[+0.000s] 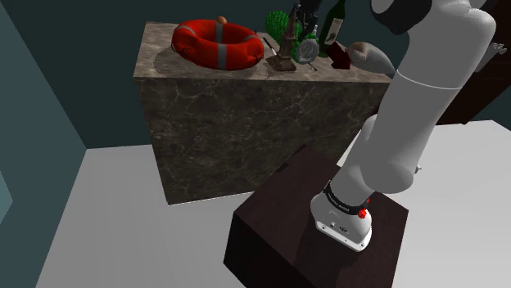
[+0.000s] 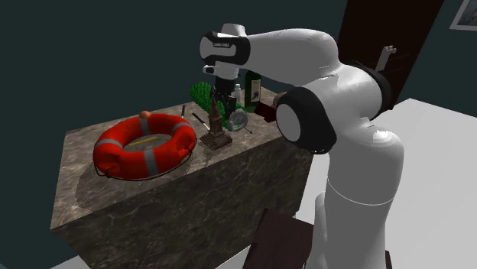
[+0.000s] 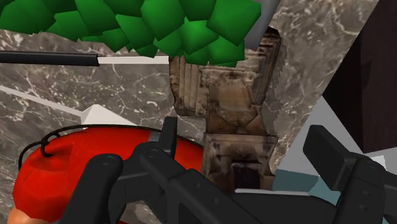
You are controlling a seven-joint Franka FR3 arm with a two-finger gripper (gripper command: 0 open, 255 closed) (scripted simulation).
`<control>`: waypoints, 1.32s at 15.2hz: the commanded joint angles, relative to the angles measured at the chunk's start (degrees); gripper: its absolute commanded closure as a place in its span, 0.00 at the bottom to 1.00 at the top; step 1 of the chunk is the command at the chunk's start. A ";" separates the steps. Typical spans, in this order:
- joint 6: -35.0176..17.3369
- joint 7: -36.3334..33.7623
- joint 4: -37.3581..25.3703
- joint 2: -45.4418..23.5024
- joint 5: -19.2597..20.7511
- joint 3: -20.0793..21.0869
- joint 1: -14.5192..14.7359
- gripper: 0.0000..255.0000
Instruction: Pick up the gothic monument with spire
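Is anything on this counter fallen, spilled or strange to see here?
Nothing looks fallen or spilled; the monument stands upright. Only the large red lifebuoy looks odd, lying on the counter near bottles and a plant.

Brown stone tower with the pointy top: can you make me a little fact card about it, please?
thing: brown stone gothic monument with a spire
standing: upright on the dark marbled counter
neighbours: red ring buoy with grey bands on one side, green spiky plant behind
end effector: black, open, over the monument, which sits between its jaws untouched
held: not yet
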State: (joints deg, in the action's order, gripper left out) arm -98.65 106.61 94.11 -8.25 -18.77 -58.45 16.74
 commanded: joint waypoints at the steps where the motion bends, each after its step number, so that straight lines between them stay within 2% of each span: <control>1: -0.37 0.06 0.37 0.01 -0.01 0.02 0.05 0.00; 2: -0.40 0.08 0.36 -0.06 -0.06 0.03 0.03 1.00; 11: -0.37 0.07 0.36 0.00 -0.01 0.02 0.05 1.00; 20: 7.07 -0.46 -7.95 -1.67 -1.24 -0.18 -1.75 1.00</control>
State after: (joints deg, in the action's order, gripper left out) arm -92.38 106.32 87.08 -9.90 -19.98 -58.57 15.11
